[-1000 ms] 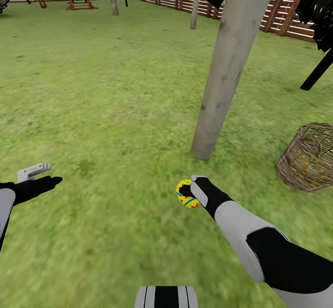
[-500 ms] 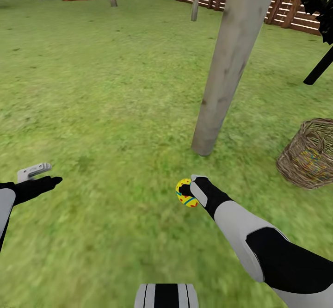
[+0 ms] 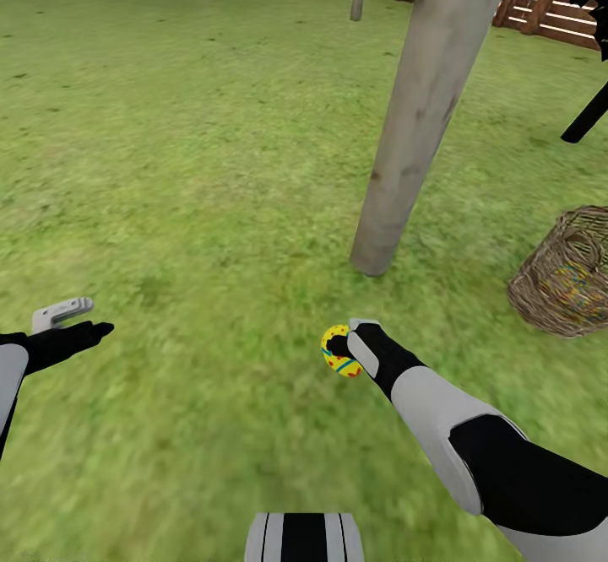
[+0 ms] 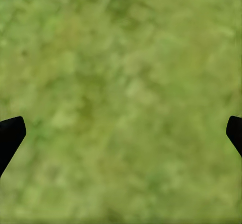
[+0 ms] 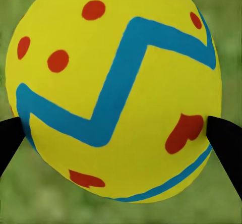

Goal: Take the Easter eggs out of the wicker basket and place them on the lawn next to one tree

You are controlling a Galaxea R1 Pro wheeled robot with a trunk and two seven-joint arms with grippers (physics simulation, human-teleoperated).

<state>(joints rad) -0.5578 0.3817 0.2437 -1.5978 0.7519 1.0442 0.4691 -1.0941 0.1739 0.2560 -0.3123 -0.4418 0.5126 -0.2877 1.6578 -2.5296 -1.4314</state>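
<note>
**Egg held low beside the pale trunk, ready to be set down**

Nearest the robot, the right end effector (image 3: 342,348) is clenched on an Easter egg (image 3: 340,353), holding it above the lawn (image 3: 211,208) a little short of the tree's base. The right wrist view shows why the hold looks secure: the black fingertips (image 5: 224,138) press against opposite sides of the egg (image 5: 113,90) at its widest part, so the yellow shell with its blue zigzag and red marks sits squarely between them. Carrying it low and close to the trunk suggests the aim is a short, gentle drop that leaves it next to the tree instead of rolling away.

The left end effector (image 3: 72,319) hangs out to the side, jaws spread and empty, with bare grass between its tips in the left wrist view; it seems parked out of the way.

Just beyond the egg stands the tree (image 3: 414,123), its smooth pale grey trunk leaning slightly. Nothing lies between the egg and the ground at its foot.

Farther right, the wicker basket (image 3: 567,275) stands upright on the grass, well apart from the held egg; coloured shapes show faintly through the weave, probably the remaining eggs, though I cannot count them.

Beyond are a black trunk (image 3: 587,115), the slat fence (image 3: 540,13) and two more distant pale trunks.
</note>
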